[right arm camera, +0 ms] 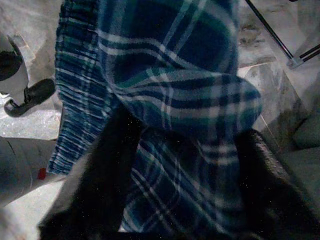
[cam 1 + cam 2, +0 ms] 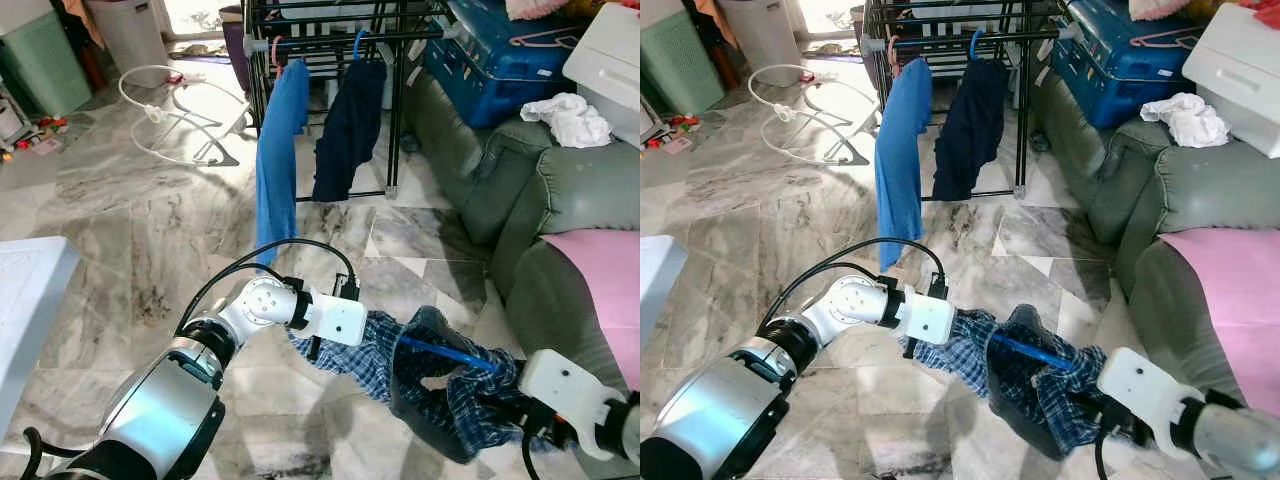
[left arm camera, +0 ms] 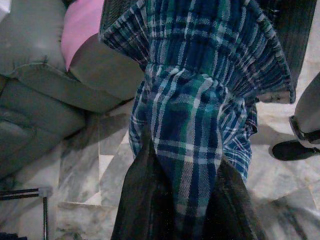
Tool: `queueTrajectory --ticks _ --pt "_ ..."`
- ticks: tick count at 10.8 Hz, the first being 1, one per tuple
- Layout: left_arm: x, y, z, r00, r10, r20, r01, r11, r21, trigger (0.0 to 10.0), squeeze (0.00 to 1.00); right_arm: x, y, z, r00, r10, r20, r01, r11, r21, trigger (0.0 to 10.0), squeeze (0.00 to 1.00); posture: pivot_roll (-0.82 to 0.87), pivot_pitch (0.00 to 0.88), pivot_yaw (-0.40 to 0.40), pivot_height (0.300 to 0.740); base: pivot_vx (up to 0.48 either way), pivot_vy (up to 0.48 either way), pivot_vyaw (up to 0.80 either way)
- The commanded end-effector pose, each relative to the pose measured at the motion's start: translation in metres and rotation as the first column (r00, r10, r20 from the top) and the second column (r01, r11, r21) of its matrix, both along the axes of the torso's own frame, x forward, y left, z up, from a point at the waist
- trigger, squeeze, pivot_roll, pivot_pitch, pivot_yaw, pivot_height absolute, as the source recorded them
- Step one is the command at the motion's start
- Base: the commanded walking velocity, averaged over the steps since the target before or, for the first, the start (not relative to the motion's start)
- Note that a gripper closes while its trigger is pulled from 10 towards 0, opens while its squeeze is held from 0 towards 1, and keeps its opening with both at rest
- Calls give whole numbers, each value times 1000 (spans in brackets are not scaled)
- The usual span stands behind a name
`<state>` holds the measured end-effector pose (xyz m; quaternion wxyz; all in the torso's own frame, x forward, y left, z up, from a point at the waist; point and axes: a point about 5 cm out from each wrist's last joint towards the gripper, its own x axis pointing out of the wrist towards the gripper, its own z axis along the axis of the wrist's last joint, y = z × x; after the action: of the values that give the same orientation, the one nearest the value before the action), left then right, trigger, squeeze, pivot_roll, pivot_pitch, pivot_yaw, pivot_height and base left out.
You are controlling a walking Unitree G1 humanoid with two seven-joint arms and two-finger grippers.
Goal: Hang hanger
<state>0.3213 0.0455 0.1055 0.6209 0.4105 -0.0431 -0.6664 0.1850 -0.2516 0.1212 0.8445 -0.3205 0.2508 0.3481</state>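
Observation:
Blue plaid shorts (image 2: 440, 385) on a blue hanger (image 2: 450, 354) are stretched low over the floor between my two grippers. My left gripper (image 2: 316, 347) is shut on the shorts' left end; in the left wrist view its black fingers (image 3: 142, 200) pinch the plaid cloth (image 3: 190, 125). At the other end my right gripper (image 2: 512, 402) is open around the cloth, with plaid fabric (image 1: 175, 100) bunched between its fingers (image 1: 112, 160). The black drying rack (image 2: 330, 40) stands well ahead, its rail holding other hangers.
A long blue garment (image 2: 278, 150) and a navy one (image 2: 348, 125) hang on the rack. A green sofa (image 2: 560, 200) with a pink cushion (image 2: 600, 270), white cloth (image 2: 570, 118) and blue suitcase (image 2: 500, 60) lines the right. A white table (image 2: 25, 290) is at left.

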Motion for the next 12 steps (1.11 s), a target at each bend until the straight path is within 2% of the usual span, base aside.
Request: queueTrajectory --ticks 1,12 --pt "3 -5 13 999 -21 34 22 999 -47 0 0 -2 1 -4 999 31 -27 -31 999 -7 0 0 -133 91 19 740 0 0 0" --pt "3 -8 12 999 -5 42 8 998 -63 0 0 -8 12 -17 1000 1 -21 0 999 46 0 0 -133 66 24 740 0 0 0"
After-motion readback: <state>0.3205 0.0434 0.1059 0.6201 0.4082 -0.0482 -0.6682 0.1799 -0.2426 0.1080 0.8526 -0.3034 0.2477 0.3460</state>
